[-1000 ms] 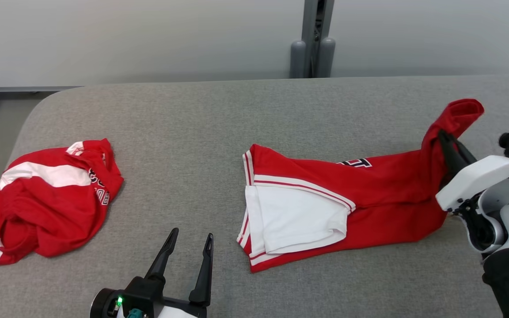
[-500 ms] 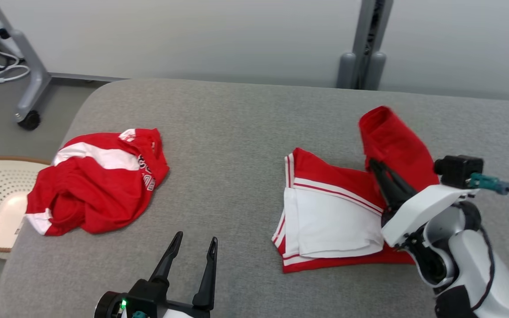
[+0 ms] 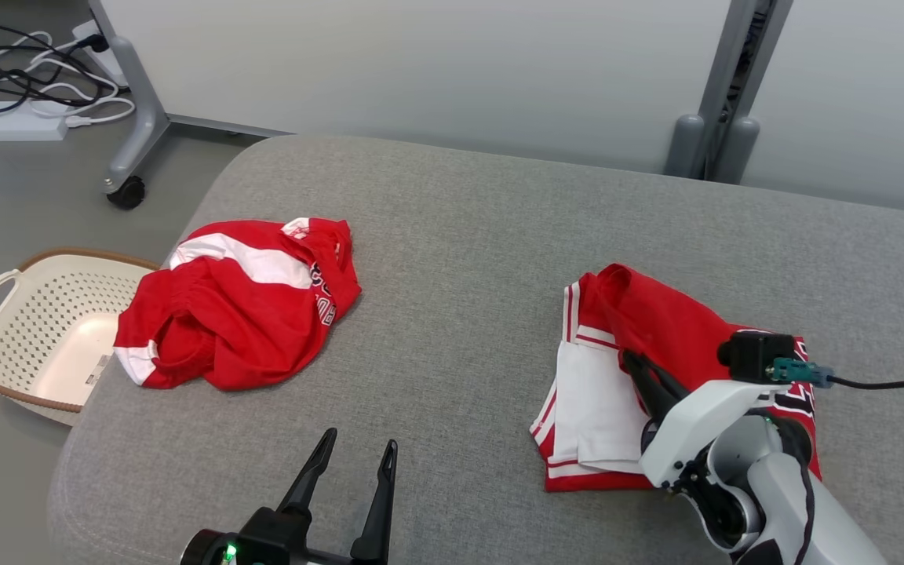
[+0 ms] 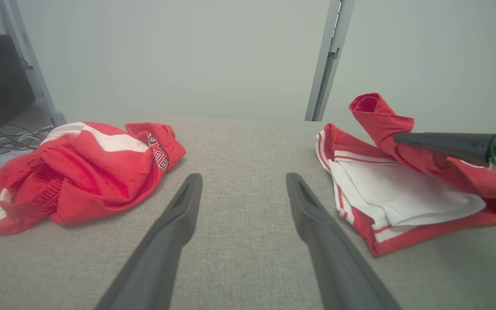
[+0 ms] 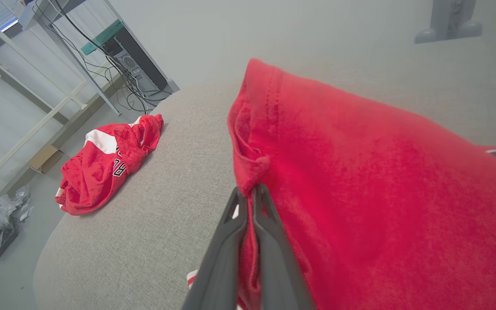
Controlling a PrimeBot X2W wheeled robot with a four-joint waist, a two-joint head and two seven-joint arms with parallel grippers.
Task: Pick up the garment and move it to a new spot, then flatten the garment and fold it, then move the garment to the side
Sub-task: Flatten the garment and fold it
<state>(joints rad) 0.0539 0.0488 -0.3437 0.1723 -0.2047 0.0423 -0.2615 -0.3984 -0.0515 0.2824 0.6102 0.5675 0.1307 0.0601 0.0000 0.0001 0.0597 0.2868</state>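
Basket (image 3: 52, 337), cream, perforated: beside the worktop (image 3: 460, 235), at 9 o'clock in the head view.

Spare garment (image 3: 240, 306), red and white, crumpled: on the worktop at 10 o'clock, untouched.

Left end effector (image 3: 362, 438): released, fingers spread wide, empty, hovering at 6 o'clock over bare worktop.

Garment (image 3: 656, 322), task item, red with a white panel (image 3: 593, 400) and a striped hem (image 3: 571, 314): on the worktop at 3 to 4 o'clock, partly doubled over. The striped hem faces 9 o'clock. Long axis judged to run roughly 9 to 3 o'clock. The lifted red end curls over toward 10 o'clock.

Right end effector (image 3: 631, 359): clenched on a pinch of the lifted red end, above the white panel.

Step in hand, judged: the fold, red end carried over the hem end.

Next move calls for: laying the pinched edge down level with the striped hem, letting go, then smoothing. Shifting the garment aside is not yet done.
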